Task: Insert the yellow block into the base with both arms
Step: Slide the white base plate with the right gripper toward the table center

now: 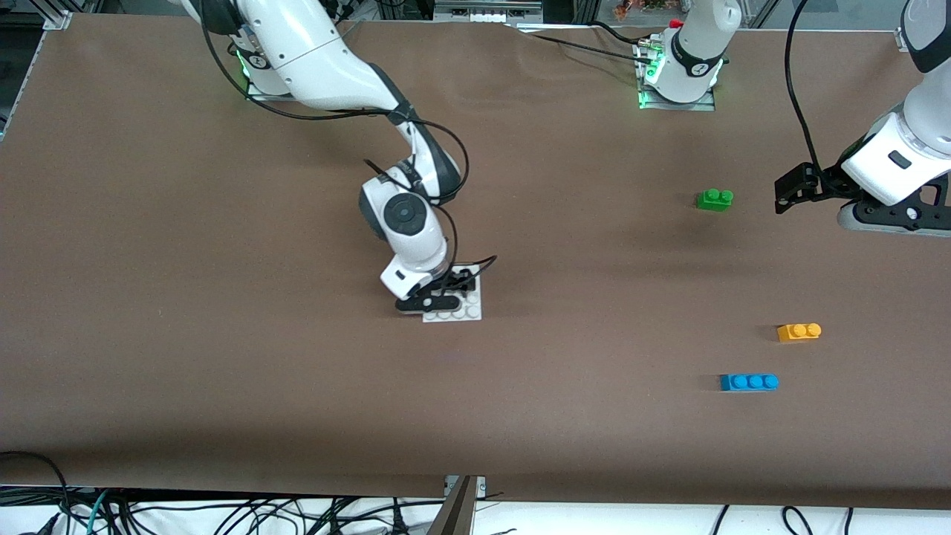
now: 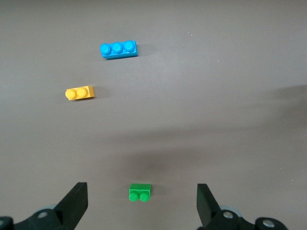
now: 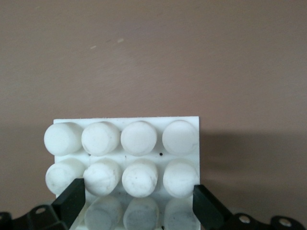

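a: right pincer point(image 1: 446, 293) down at the base point(image 1: 462, 310), mid-table, fingers point(image 3: 72, 201) astride its studs. only near, not closed on it.

b: left pincer point(image 1: 791, 195) wide open, up over the table point(image 1: 223, 371) by the green brick point(image 1: 715, 199), holding nothing.

a: yellow block point(image 1: 799, 331) flat toward the left arm's end, nearer the camera than the green, just beside the blue brick point(image 1: 749, 382).

b: probably the step of moving the base across the table. next: right arm moves it further.
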Motion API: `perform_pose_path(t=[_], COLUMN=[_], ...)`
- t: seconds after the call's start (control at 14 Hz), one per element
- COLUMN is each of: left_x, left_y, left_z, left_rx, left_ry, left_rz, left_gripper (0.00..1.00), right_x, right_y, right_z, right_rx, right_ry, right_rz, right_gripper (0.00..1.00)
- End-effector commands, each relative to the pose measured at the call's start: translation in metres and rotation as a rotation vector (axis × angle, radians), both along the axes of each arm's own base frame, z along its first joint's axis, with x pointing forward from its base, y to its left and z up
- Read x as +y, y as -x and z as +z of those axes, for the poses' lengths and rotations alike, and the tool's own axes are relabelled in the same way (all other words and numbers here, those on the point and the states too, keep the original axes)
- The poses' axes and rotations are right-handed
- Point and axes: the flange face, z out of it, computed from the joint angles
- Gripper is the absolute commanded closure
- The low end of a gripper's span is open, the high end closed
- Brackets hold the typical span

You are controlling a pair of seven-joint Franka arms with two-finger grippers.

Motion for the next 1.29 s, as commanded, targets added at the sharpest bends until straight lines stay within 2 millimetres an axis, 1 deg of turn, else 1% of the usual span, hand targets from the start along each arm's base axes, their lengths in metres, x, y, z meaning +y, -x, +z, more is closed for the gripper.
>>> perform_pose_path(t=[0.0, 0.14, 0.43, 0.57, 0.72, 0.86, 1.0, 1.07, 1.15, 1.22], left_x=[-0.001, -0.001, -0.001, -0.001, -0.001, -0.001, -0.001, -0.001, -0.001, -0.001], left_y=[-0.004, -0.003, -0.003, -0.004, -0.003, -0.003, -0.003, -0.003, -0.003, -0.003], left_z=[0.004, 0.005, 0.005, 0.004, 0.005, 0.005, 0.005, 0.005, 0.005, 0.005], left_rx=[-0.003, -0.004, -0.006, -0.003, -0.004, -0.006, -0.004, -0.004, -0.004, -0.004], left_ry=[0.018, 0.018, 0.016, 0.018, 0.018, 0.018, 0.018, 0.018, 0.018, 0.018], left_rz=[-0.012, -0.012, -0.012, -0.012, -0.012, -0.012, -0.012, -0.012, -0.012, -0.012], left_gripper=[0.00, 0.00, 0.00, 0.00, 0.00, 0.00, 0.00, 0.00, 0.00, 0.00], right_x=[0.041, 0.057, 0.074, 0.078, 0.078, 0.074, 0.066, 0.066, 0.064, 0.063], right_y=[0.019, 0.029, 0.042, 0.042, 0.041, 0.034, 0.019, 0.015, 0.013, 0.010], right_z=[-0.023, -0.029, -0.033, -0.035, -0.031, -0.019, -0.004, 0.008, 0.015, 0.028], right_rx=[-0.007, -0.021, -0.019, -0.023, -0.031, -0.048, -0.081, -0.096, -0.090, -0.087], right_ry=[-0.037, -0.060, -0.080, -0.089, -0.099, -0.094, -0.093, -0.093, -0.073, -0.060], right_rz=[-0.017, -0.048, -0.102, -0.116, -0.129, -0.121, -0.123, -0.119, -0.108, -0.097], right_gripper=[0.00, 0.00, 0.00, 0.00, 0.00, 0.00, 0.00, 0.00, 0.00, 0.00])
